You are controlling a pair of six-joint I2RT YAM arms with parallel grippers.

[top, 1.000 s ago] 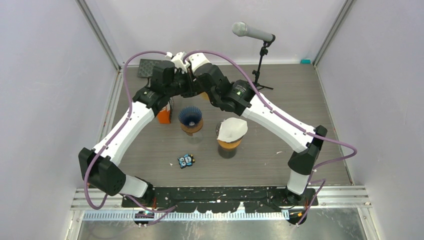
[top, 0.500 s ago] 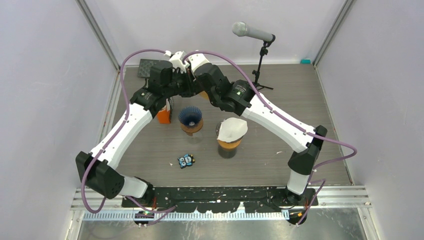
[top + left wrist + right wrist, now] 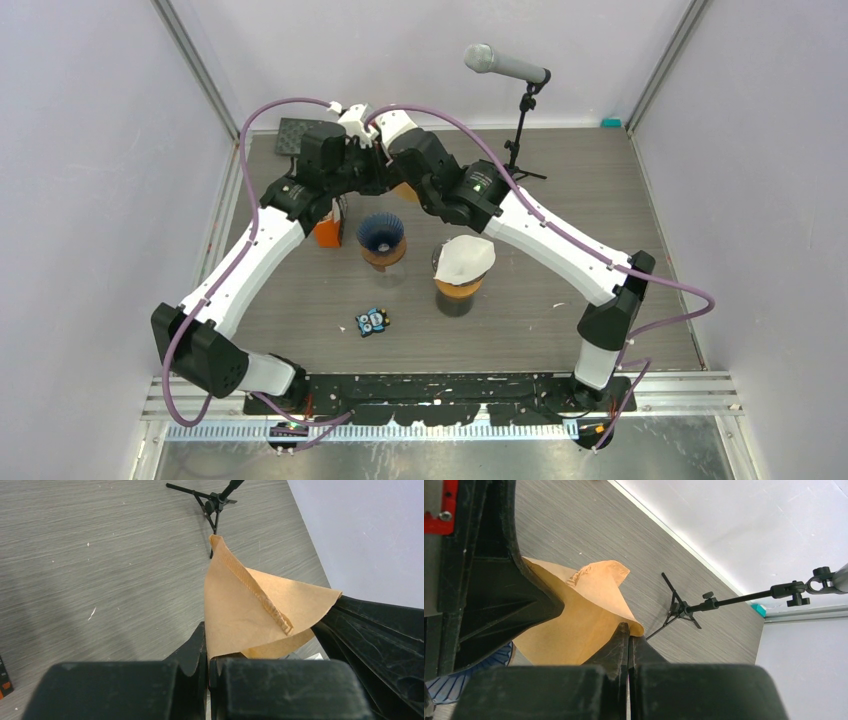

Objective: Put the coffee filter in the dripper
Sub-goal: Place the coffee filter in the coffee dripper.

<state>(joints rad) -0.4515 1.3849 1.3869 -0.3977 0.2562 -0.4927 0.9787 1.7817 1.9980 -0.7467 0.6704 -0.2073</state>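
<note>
Left claw [image 3: 207, 647] and right claw [image 3: 629, 637] were each closed tight on the brown coffee filter [image 3: 250, 610] near the far edge of the surface [image 3: 570, 200]; blue dripper [image 3: 381, 236] held no filter, insertion not yet done

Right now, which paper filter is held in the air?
The brown filter, pinched by the left gripper and right gripper; the white filter sits in its dripper.

My left gripper [image 3: 207, 636] and right gripper [image 3: 629, 632], wrists meeting just beyond the blue pleated dripper [image 3: 381, 232], each pinch the brown paper filter [image 3: 240, 605] tight.
</note>
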